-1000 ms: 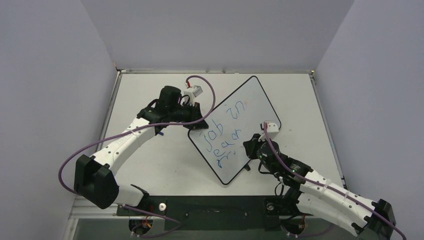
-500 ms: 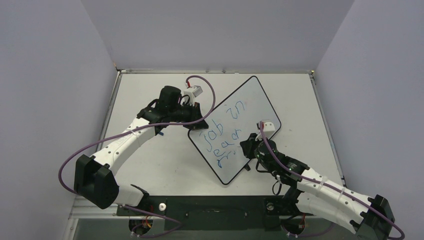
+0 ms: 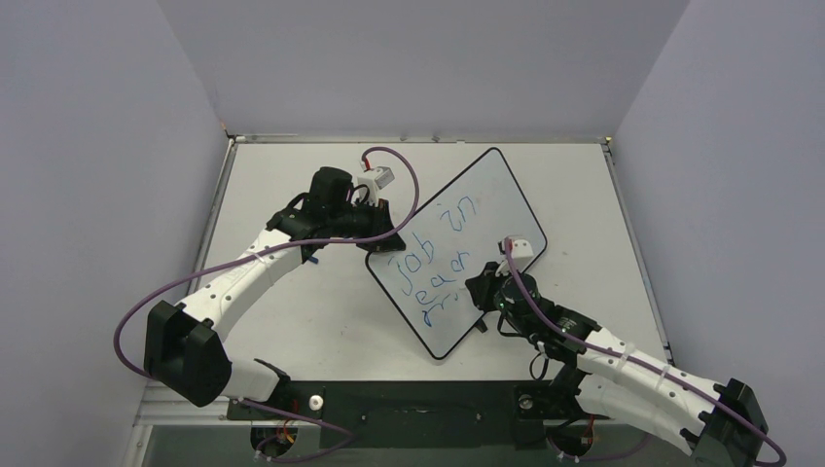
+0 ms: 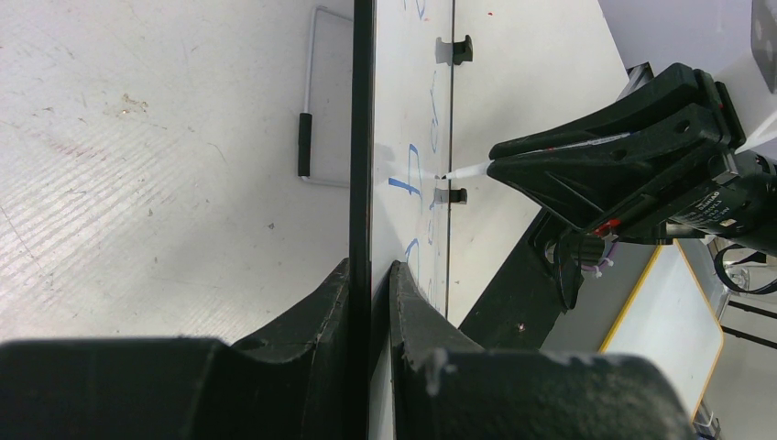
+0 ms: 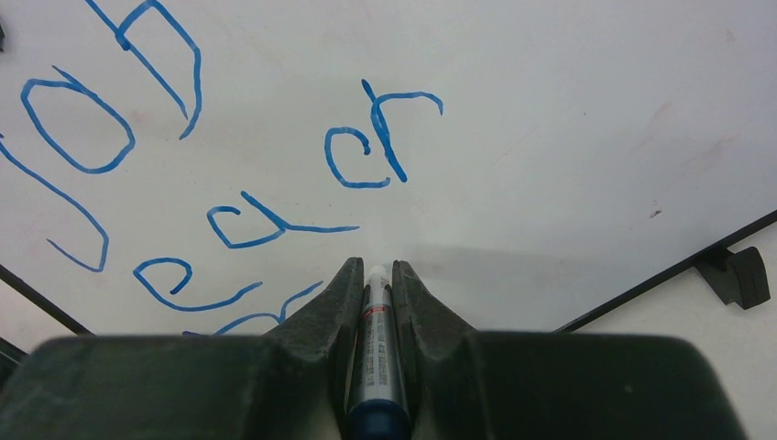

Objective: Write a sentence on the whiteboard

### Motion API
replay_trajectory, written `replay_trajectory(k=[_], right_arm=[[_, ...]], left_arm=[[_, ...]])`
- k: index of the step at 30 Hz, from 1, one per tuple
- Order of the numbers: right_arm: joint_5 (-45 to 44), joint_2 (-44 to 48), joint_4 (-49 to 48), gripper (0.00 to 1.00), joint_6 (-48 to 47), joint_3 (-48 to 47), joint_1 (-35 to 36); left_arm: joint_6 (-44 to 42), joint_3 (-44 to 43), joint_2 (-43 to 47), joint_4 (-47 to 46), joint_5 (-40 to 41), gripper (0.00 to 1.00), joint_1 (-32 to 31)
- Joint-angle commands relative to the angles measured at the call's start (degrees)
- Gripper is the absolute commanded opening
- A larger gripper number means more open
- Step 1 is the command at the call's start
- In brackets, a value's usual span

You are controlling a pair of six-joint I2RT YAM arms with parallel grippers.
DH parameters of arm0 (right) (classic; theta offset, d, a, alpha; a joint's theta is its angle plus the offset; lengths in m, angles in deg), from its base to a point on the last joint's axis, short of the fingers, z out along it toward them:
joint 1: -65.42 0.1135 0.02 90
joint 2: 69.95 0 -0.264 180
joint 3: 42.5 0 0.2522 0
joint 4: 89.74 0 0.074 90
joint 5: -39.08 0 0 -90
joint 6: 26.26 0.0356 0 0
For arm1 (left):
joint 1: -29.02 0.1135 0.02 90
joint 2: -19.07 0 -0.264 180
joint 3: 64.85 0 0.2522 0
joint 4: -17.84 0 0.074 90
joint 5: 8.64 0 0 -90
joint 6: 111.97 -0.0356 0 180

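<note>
- Since the whiteboard (image 3: 491, 195) looks thin, stiff and light, with a slick face, expect it to skate on the bench (image 3: 292, 321) unless you pin it. Its black-rimmed edge is the sensible place to hold.
- It sits askew mid-bench, between your two arms.
- Your left tool (image 4: 369, 275) is closed narrowly over that edge at the board's left corner, with the arm stretched forward.
- Your right tool (image 5: 376, 270) grips a marker (image 5: 377, 367) lengthwise, its tip apparently touching the board beside the sentence (image 3: 435, 270).
- That arm reaches in low from the near right.
</note>
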Motion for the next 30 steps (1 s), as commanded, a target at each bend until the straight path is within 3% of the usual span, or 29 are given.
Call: replay_trajectory(k=[1,13,30], right_arm=[[0.7,0.2,-2.2,0.0,0.8,0.8,-0.2],[1.3,1.2,-1.1,0.0,2.1,2.5,-0.2],[-5.7,0.0,2.3,0.0,0.9,-0.4,-0.9]], left_arm=[[-5.2,1.1,0.5,3.3,7.0,0.0,-0.5],[-5.1,1.0,0.6,3.3,7.0,0.0,-0.5],[-5.2,0.9,0.7,3.3,7.0,0.0,-0.5]])
